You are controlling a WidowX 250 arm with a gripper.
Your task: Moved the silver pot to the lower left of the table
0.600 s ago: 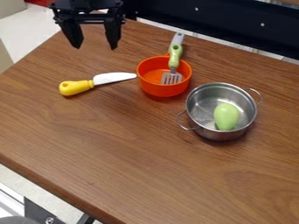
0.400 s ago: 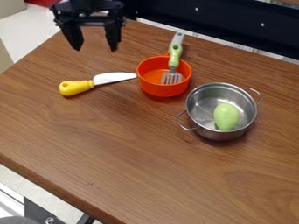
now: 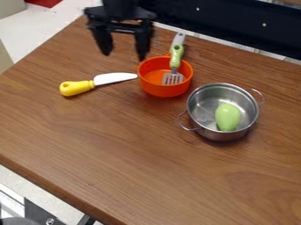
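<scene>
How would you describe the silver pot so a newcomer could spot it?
On the brown wooden table, look right of the orange bowl. The silver pot has two wire handles and, unlike the bowl, holds a light green, pear-shaped item.

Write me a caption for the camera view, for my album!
Open gripper above the table, silver pot holding a green toy.

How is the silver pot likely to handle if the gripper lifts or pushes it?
The silver pot looks like thin, rigid metal, so it should keep its shape. Its flat-looking seat and wide, low body suggest it would slide rather than tip. The loose-looking green vegetable inside may roll if the pot tilts.
</scene>
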